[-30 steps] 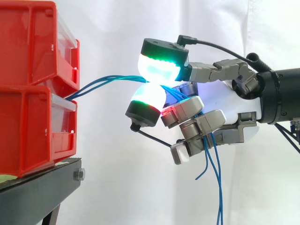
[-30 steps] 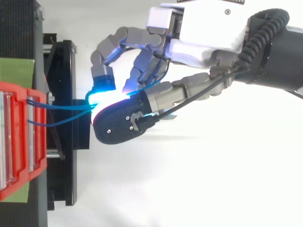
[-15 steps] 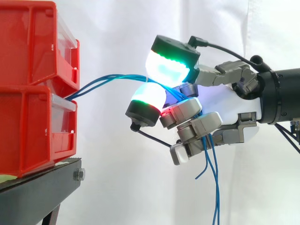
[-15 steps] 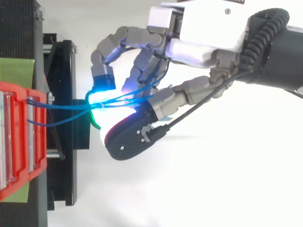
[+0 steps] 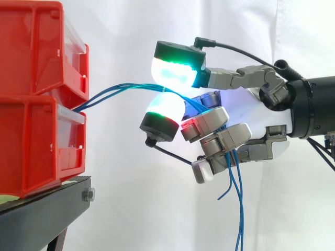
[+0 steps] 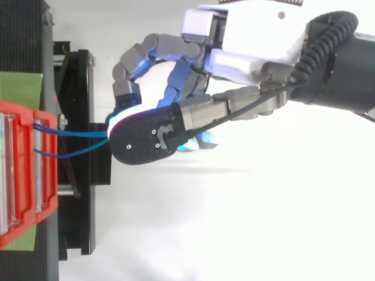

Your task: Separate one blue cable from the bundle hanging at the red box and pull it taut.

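Blue cables [image 5: 124,86] are shown leaving the stacked red bins [image 5: 36,130] in a loose arc and passing between two glowing pads [image 5: 172,70] of the hand [image 5: 251,112]. The pads are closed almost together, one above and one below the strands, so several appear to be pinched rather than one. The other fingers are curled round the slack, which hangs below the palm. Since the arc is not straight, separation and tautening are judged unfinished. The bins are carried on a black stand [image 5: 42,214].
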Available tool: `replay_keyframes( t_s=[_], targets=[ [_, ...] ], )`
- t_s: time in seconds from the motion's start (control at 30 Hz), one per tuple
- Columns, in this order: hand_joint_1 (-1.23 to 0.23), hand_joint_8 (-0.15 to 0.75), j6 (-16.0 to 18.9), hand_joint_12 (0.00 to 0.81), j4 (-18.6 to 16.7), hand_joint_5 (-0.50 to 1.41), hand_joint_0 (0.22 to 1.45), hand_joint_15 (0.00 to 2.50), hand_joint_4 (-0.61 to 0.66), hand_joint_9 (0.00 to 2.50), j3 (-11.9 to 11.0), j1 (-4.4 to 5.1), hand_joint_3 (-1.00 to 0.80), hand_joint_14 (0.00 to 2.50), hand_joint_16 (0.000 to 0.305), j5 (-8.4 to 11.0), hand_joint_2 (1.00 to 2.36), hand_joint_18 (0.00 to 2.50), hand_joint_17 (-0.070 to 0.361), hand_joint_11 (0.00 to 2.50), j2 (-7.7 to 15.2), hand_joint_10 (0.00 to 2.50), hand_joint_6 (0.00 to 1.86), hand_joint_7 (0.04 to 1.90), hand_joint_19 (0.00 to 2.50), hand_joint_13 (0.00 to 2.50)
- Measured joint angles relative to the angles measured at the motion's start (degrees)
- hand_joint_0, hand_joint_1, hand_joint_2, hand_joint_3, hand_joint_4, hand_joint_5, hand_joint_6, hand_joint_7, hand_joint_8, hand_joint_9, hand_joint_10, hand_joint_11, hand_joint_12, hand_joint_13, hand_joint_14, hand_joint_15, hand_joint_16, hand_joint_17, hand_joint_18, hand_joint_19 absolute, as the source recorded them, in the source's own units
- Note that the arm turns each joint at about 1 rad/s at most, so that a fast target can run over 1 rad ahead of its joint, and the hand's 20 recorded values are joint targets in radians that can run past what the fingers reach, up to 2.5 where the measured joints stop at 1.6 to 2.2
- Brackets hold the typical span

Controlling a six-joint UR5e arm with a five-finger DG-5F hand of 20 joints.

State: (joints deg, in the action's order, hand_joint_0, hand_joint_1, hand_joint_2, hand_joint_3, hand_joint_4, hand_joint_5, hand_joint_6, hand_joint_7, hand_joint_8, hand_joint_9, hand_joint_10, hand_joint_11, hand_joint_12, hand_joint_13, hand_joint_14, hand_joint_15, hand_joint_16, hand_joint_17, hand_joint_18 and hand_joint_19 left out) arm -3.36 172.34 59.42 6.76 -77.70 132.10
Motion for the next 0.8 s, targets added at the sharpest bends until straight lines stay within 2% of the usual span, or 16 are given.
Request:
replay_keyframes(
  t_s=[0.1,0.2,0.3,0.4,0.63,0.8],
  targets=[
    [-0.81,0.33,0.0,0.327,0.01,-0.16,0.67,1.72,0.05,1.2,0.0,0.0,-0.14,0.1,0.05,0.0,1.02,0.88,0.112,1.63,0.0,0.11,0.95,1.2,0.8,1.38],
    [-0.86,0.313,0.01,0.329,0.01,-0.17,0.74,1.75,0.02,1.16,0.01,0.01,-0.29,0.04,0.049,0.0,1.02,0.85,0.11,1.65,0.0,0.11,0.95,1.17,0.78,1.36],
    [-0.86,0.305,-0.02,0.323,0.01,-0.18,0.76,1.77,0.03,1.14,0.0,0.01,-0.47,0.0,0.05,0.0,1.0,0.84,0.111,1.64,0.0,0.1,0.94,1.13,0.76,1.34],
    [-0.87,0.307,-0.02,0.329,0.01,-0.18,0.76,1.76,0.06,1.14,0.0,0.01,-0.5,0.0,0.049,0.0,1.0,0.84,0.111,1.63,0.0,0.09,0.94,1.19,0.75,1.34],
    [-0.83,0.32,-0.01,0.328,0.03,-0.17,0.68,1.76,0.09,1.16,0.01,0.01,-0.5,0.0,0.048,0.0,1.0,0.84,0.108,1.63,0.0,0.12,0.95,1.13,0.77,1.36],
    [-0.84,0.33,0.01,0.348,-0.04,-0.16,0.55,1.73,0.12,1.16,0.0,0.06,-0.5,0.05,0.05,0.0,1.0,0.85,0.114,1.59,0.0,0.18,0.95,1.03,0.77,1.36]
  ],
)
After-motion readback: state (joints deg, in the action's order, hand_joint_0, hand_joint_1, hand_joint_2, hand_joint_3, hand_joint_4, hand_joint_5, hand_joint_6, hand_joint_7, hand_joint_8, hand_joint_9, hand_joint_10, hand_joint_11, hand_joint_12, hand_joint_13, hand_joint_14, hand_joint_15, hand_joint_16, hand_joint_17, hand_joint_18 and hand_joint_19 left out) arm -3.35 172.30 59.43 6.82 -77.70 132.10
